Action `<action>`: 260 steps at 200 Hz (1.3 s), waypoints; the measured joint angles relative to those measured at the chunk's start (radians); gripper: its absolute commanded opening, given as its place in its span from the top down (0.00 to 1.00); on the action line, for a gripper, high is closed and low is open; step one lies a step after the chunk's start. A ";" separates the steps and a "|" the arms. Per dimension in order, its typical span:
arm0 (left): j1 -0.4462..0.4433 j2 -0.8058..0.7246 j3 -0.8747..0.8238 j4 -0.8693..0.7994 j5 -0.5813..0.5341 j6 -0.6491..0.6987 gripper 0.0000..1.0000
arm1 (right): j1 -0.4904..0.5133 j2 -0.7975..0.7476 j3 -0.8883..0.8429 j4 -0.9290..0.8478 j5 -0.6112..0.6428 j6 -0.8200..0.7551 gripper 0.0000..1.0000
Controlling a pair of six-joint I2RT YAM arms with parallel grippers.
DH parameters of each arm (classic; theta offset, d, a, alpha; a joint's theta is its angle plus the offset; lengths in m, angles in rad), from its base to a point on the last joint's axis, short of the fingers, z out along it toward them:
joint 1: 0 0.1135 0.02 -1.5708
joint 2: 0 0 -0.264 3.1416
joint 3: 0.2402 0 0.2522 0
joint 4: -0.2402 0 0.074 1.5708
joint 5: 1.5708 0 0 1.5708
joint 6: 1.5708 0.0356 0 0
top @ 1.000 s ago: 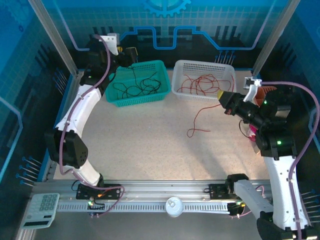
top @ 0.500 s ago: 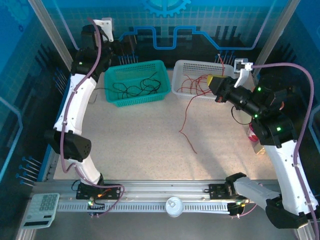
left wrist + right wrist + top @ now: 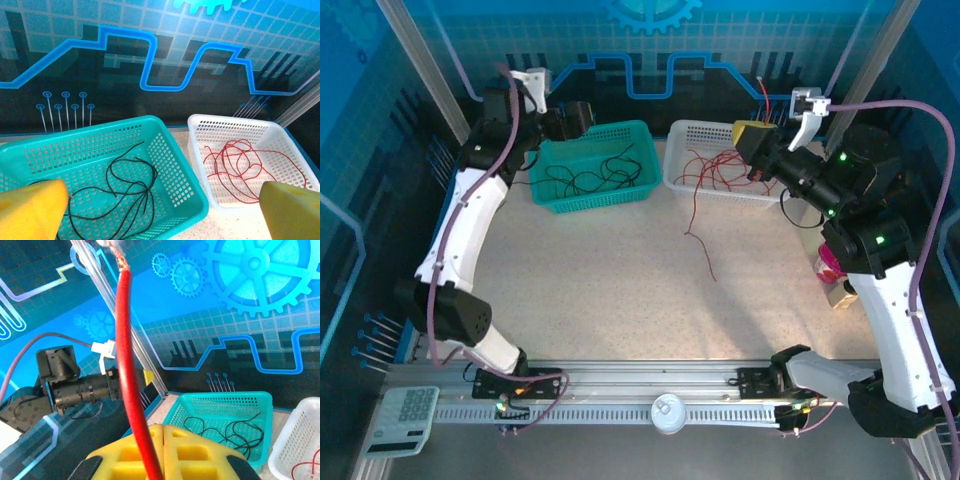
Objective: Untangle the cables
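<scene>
**Cables: appearance.** The cables are thin, flexible wires in two colours, red and black. Both lie in loose, curling loops.

**Cables: location.**
- The black cables (image 3: 592,176) lie tangled on the floor of the teal basket (image 3: 610,198), at the far left of the table (image 3: 600,290).
- Most of the red cables (image 3: 720,165) lie in overlapping loops inside the white basket (image 3: 682,186), just to the right of the teal one.
- One red cable (image 3: 698,238) leaves the white basket over its near rim. It trails across the table toward the near side and ends on bare surface.

**Counts.**
- There are two baskets, one teal and one white.
- There are two groups of cable, one per colour, and each colour sits in its own basket.
- One red strand lies partly outside.
- The strands within each tangle overlap too much to count.

**Left gripper (image 3: 576,117).** It hovers over the far left corner of the teal basket. In the left wrist view its yellow pads (image 3: 31,209) sit at opposite edges of the frame, spread wide with nothing between them.

**Right gripper (image 3: 753,136).** It sits above the far right part of the white basket. In the right wrist view its yellow jaws are pressed together on a red cable (image 3: 129,370). The cable rises above the jaws to a stripped, bare-wire tip.
</scene>
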 measured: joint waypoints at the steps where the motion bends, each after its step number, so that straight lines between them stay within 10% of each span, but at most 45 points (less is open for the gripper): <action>1: 0.000 -0.002 -0.002 0.000 0.000 0.000 0.01 | 0.001 0.001 0.002 0.000 0.001 -0.001 1.00; 115: -0.001 -0.241 -0.310 0.095 0.031 -0.096 0.01 | 0.117 0.210 0.264 0.070 0.121 -0.116 1.00; 260: -0.001 -0.335 -0.361 0.137 0.079 -0.158 0.01 | 0.076 0.832 0.883 0.438 0.679 -0.592 1.00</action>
